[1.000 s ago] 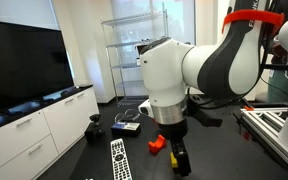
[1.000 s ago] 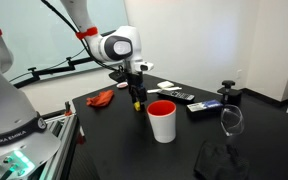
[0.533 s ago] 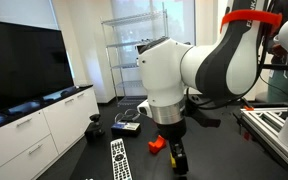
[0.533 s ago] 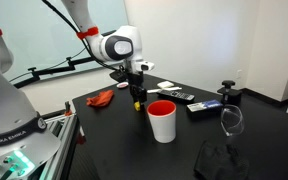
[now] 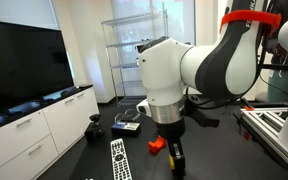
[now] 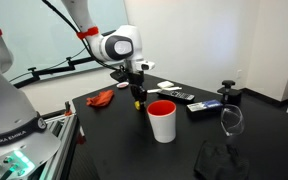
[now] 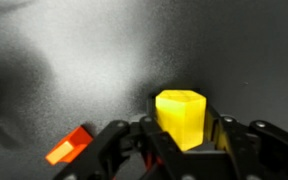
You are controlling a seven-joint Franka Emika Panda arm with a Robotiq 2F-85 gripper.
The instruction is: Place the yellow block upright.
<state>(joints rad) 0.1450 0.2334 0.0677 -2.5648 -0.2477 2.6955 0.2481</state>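
In the wrist view the yellow block (image 7: pixel 181 117) fills the space between my fingers, and my gripper (image 7: pixel 183 130) is shut on it, a finger pressed to each side. The block shows as a small yellow speck (image 6: pixel 137 103) at the fingertips in an exterior view, just above the black table (image 6: pixel 114 130). My gripper (image 6: pixel 137 100) points straight down, left of the white cup. From the opposite side, my gripper (image 5: pixel 176 160) reaches down near the table and the block is visible.
An orange-red block (image 7: pixel 68 146) lies on the table close to my fingers, also seen as an orange-red block (image 5: pixel 157 143). A remote control (image 5: pixel 118 160), red cloth (image 6: pixel 102 97), glass (image 6: pixel 231 120) and small devices (image 6: pixel 201 106) sit around the table.
The jaws have closed onto the yellow block over the last second. The arm itself has hardly moved.
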